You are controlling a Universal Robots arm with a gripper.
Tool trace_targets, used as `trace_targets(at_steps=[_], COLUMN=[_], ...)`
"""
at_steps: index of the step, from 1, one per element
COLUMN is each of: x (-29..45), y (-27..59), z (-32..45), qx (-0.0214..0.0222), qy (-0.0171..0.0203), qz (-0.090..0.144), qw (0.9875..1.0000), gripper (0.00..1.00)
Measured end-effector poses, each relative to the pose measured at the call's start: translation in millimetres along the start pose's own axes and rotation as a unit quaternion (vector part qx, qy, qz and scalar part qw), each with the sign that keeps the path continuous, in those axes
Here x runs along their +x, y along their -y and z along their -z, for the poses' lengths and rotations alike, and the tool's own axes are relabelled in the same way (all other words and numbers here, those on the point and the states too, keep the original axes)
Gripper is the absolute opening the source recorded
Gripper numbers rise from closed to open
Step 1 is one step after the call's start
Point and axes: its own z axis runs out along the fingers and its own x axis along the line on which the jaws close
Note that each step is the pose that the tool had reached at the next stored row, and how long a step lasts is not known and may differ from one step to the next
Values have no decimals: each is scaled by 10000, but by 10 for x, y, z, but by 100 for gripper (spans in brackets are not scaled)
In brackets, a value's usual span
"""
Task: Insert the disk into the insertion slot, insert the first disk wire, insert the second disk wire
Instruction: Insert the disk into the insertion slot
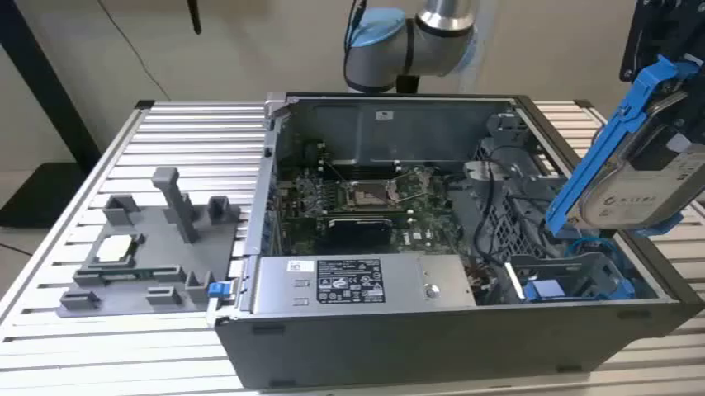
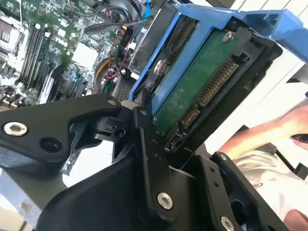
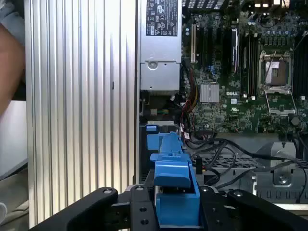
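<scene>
The disk, clipped in its blue carrier, hangs tilted at the exterior view's right edge. It is above the right end of the open computer case and clear of the insertion slot, which lies below it at the lower right. In the first wrist view the gripper has its fingers clenched on the carrier's sides. To the exterior view's left of the slot sits the grey power-supply box, with the motherboard beyond it. The case rests on a slatted table.
</scene>
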Motion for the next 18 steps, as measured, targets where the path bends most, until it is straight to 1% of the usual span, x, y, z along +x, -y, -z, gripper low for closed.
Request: trace_targets(at_steps=[8,18], x=[0,0], y=[0,3], z=[-10,-72], qx=[0,0], qy=[0,0], qz=[0,0], qw=[10000,10000], gripper=[0,0])
